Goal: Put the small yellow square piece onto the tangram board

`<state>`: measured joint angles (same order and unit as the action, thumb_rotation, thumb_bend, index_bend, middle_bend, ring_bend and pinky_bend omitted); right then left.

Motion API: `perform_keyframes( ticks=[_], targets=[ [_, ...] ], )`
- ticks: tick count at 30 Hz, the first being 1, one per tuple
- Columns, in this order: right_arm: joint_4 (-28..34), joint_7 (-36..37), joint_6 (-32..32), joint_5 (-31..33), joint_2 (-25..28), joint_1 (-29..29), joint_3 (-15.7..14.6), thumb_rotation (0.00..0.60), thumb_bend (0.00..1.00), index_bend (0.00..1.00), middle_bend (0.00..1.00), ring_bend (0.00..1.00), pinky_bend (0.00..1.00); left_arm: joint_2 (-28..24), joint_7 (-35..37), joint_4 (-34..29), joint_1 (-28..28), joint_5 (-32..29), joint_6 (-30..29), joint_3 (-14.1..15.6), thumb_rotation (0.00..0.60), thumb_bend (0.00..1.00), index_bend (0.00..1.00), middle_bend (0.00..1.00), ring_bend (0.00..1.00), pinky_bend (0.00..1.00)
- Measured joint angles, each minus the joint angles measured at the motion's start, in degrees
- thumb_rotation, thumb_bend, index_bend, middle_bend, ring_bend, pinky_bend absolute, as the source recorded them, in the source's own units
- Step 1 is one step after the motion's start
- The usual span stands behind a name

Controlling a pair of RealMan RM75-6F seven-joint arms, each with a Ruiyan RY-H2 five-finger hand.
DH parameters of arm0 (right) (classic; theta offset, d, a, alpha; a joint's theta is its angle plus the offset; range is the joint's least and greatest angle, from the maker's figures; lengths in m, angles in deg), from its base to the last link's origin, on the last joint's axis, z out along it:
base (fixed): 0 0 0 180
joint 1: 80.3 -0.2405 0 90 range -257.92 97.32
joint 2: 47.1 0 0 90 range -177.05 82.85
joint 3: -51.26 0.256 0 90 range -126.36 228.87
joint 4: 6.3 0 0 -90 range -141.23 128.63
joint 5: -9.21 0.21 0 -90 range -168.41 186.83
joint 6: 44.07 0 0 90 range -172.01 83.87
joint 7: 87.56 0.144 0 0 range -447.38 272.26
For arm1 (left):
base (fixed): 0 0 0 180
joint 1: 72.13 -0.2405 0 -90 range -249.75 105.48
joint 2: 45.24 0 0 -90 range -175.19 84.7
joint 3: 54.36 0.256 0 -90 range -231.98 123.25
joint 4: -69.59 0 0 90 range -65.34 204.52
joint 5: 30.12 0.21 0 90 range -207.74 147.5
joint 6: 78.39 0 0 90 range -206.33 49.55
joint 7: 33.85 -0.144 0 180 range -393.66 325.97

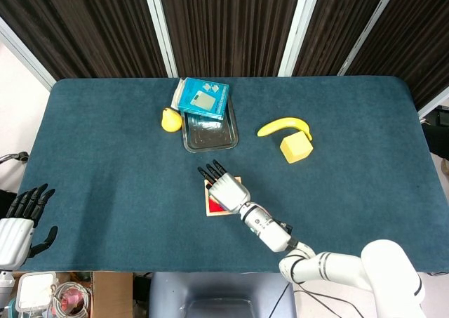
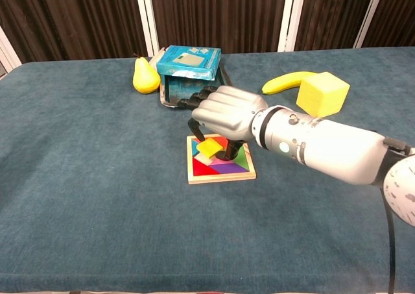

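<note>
My right hand [image 2: 225, 115] hovers over the wooden tangram board [image 2: 217, 176] and pinches the small yellow square piece [image 2: 209, 148] between thumb and a finger, just above the board's coloured pieces. In the head view the right hand [image 1: 226, 189] covers most of the tangram board [image 1: 212, 206], and the yellow piece is hidden there. My left hand [image 1: 17, 223] sits at the table's near left edge with fingers spread, holding nothing.
A yellow pear [image 2: 146, 76], a teal box [image 2: 188, 61] on a metal tray [image 2: 224, 93], a banana [image 2: 285, 82] and a yellow cube [image 2: 323, 93] lie along the far side of the blue-clothed table.
</note>
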<state>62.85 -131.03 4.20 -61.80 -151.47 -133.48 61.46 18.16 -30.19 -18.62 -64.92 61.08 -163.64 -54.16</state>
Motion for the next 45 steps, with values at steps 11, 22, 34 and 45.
perform_keyframes(
  ticks=[11,22,34,45],
  targets=[
    [-2.8,0.7,-0.7,0.3,-1.2,-0.8,-0.9,0.600,0.47,0.61,0.09,0.00,0.00,0.5,-1.5,-0.2,0.3,-0.3,1.0,0.0,0.600,0.41,0.00,0.00,0.00,0.10],
    [-3.5,1.6,-0.4,0.2,-1.6,-1.3,-1.4,0.600,0.47,0.56,0.09,0.00,0.00,0.5,-1.7,-0.2,0.4,-0.4,1.0,0.0,0.600,0.41,0.00,0.00,0.00,0.10],
    [-3.7,1.4,-0.5,0.9,-2.2,-1.9,-1.4,0.600,0.47,0.49,0.09,0.00,0.00,0.4,-1.9,-0.5,0.5,-0.8,1.7,0.0,0.600,0.41,0.00,0.00,0.00,0.10],
    [-1.5,2.0,0.6,0.5,-0.9,-1.4,-1.9,0.600,0.47,0.42,0.09,0.00,0.00,0.2,-1.5,-0.6,0.2,-0.7,1.2,0.0,0.600,0.41,0.00,0.00,0.00,0.10]
  ],
)
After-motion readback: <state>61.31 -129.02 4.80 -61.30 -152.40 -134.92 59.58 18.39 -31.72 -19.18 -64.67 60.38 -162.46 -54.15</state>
